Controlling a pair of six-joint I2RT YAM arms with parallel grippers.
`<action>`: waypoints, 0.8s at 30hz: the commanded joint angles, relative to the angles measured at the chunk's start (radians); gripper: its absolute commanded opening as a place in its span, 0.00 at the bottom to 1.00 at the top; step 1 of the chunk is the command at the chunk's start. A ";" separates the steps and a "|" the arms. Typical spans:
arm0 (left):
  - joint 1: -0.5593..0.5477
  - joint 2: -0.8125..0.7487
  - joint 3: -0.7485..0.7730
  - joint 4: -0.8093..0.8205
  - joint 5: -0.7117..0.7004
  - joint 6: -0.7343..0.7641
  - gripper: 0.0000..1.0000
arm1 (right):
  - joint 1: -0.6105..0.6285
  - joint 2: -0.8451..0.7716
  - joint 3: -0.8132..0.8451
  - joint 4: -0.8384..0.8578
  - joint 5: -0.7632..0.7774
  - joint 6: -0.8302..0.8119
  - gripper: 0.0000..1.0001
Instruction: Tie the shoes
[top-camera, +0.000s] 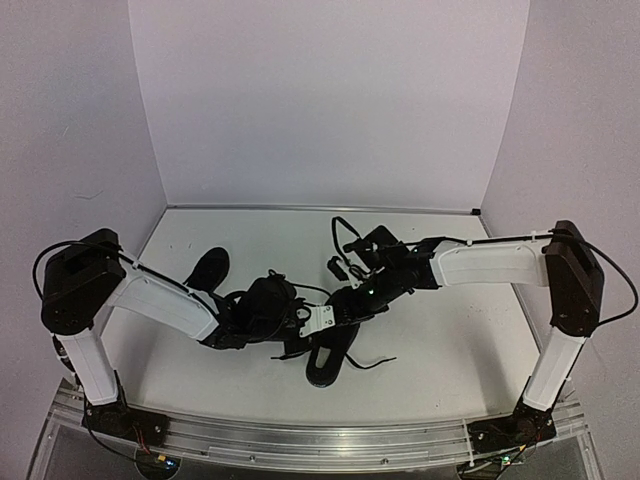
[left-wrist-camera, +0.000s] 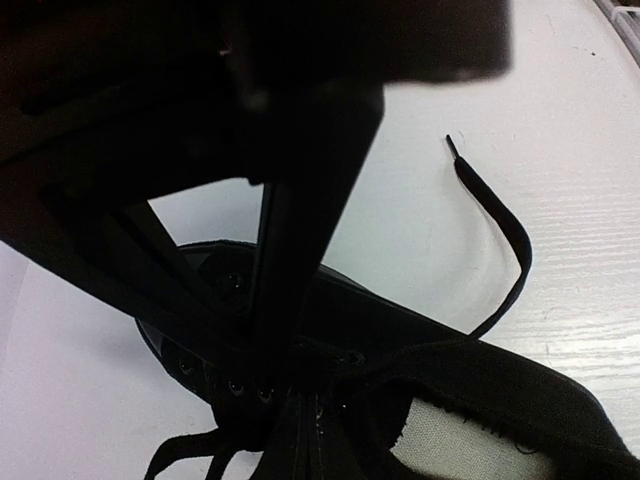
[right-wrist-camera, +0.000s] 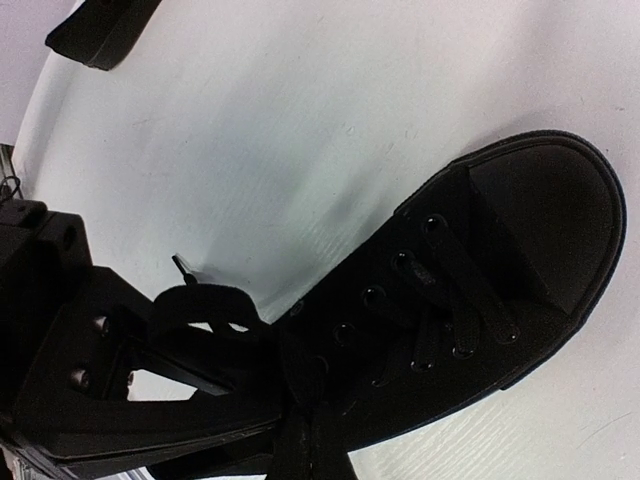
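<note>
While just under left pincer (left-wrist-camera: 290, 385), shoe (left-wrist-camera: 480, 385).

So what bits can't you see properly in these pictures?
- Top view: the arms cover most of the near shoe, so any knot is hidden.
- Left wrist view: the left gripper is a dark blur over the laces; the bottom edge cuts off the near shoe.
- Right wrist view: the right gripper and laces are black on black, so whether it holds one is unclear.
</note>
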 joint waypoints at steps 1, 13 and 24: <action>0.010 0.033 0.003 0.097 -0.027 -0.064 0.00 | -0.004 -0.051 -0.011 0.042 -0.040 0.009 0.00; 0.021 0.067 -0.021 0.248 -0.052 -0.184 0.00 | -0.004 -0.073 -0.074 0.127 -0.147 0.047 0.00; 0.021 0.079 -0.054 0.282 0.014 -0.178 0.00 | -0.066 -0.168 -0.138 0.163 -0.200 0.043 0.30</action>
